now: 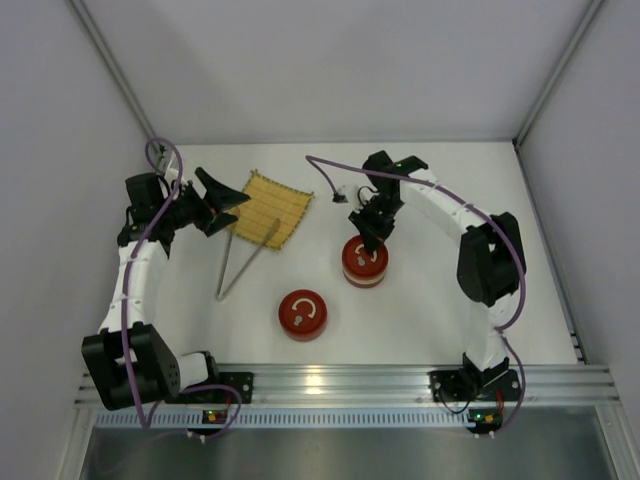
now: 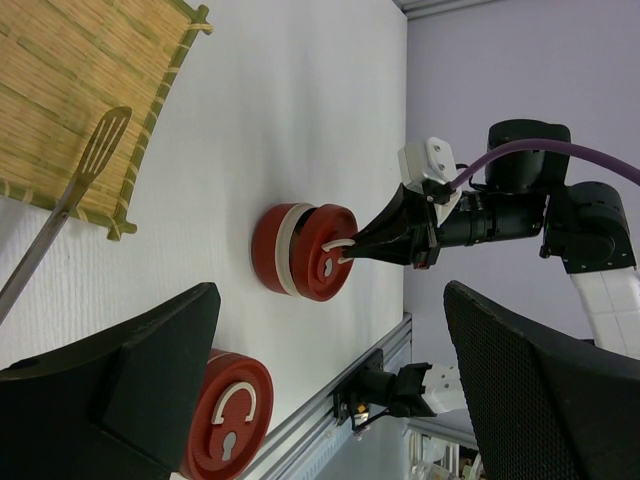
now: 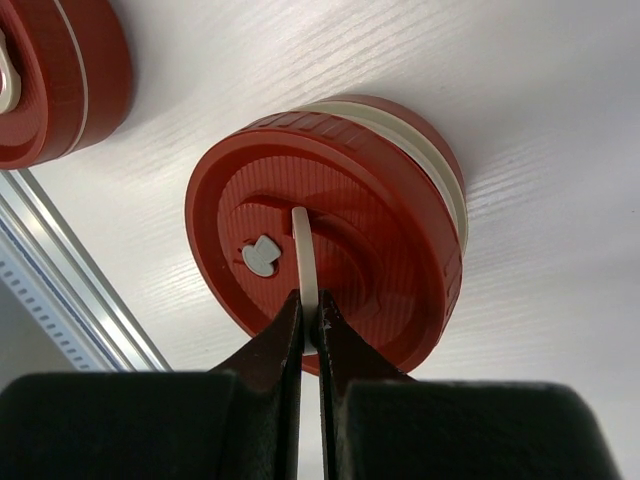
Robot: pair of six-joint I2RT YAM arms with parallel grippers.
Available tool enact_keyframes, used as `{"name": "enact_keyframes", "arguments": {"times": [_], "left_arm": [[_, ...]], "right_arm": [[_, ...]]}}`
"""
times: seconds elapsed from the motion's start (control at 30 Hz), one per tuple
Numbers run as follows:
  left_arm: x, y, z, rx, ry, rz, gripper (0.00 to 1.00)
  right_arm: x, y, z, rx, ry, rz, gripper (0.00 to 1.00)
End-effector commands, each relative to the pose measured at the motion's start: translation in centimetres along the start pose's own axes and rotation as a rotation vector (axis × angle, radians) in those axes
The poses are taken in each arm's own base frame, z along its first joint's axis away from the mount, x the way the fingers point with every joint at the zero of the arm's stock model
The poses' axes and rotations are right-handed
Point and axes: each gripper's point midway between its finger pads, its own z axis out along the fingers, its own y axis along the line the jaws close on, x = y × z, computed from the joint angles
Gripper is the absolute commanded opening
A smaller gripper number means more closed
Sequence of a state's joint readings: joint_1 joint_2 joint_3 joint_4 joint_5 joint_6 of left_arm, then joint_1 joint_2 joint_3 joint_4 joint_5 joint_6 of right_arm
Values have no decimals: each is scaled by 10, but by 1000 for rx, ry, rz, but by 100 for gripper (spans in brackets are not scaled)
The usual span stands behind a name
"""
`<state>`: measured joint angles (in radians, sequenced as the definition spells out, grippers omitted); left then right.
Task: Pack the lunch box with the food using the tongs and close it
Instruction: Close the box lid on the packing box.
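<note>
The lunch box (image 1: 364, 262) is a round red container with a cream band (image 2: 300, 250), standing right of the table's centre with its lid on. My right gripper (image 1: 372, 238) is shut on the lid's white handle (image 3: 303, 260), pinching it from above between both fingers (image 3: 270, 350). The silver tongs (image 1: 245, 262) lie on the table with their slotted tip (image 2: 105, 135) resting on the yellow mat. My left gripper (image 1: 228, 205) hovers open beside the mat's left edge, with nothing between its fingers (image 2: 150, 370). No food is in view.
A second red round piece with a white handle (image 1: 303, 315) sits near the front rail (image 1: 340, 380). The yellow woven mat (image 1: 268, 210) lies at the back left. White walls enclose the table on three sides.
</note>
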<state>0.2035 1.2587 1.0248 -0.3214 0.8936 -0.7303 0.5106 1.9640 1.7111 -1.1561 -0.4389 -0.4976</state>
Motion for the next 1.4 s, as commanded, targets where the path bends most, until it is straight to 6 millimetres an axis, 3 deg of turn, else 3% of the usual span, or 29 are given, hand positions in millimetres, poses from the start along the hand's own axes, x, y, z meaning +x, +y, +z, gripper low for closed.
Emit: {"name": "enact_keyframes", "arguments": {"times": [0.0, 0.23, 0.5, 0.83, 0.93, 1.07, 1.3, 1.37], "left_arm": [[-4, -14, -7, 42, -24, 63, 98], [-5, -14, -7, 40, -22, 64, 98], [-6, -12, -6, 33, -24, 66, 98], [-5, -10, -8, 14, -31, 92, 98], [-5, -10, -8, 11, -32, 93, 98], [-5, -9, -10, 2, -34, 116, 98], [-4, -4, -11, -27, -20, 146, 98], [2, -13, -13, 24, 11, 185, 98]], "right_arm": [[-10, 4, -8, -11, -43, -48, 0], [-3, -12, 4, -41, -29, -6, 0], [8, -16, 17, -50, -1, 6, 0], [-3, -18, 3, 70, -31, -7, 0], [3, -18, 9, 93, -19, -2, 0], [26, -20, 29, 144, 44, -15, 0], [28, -16, 40, 181, 62, -62, 0], [31, -15, 42, 179, 74, -63, 0]]}}
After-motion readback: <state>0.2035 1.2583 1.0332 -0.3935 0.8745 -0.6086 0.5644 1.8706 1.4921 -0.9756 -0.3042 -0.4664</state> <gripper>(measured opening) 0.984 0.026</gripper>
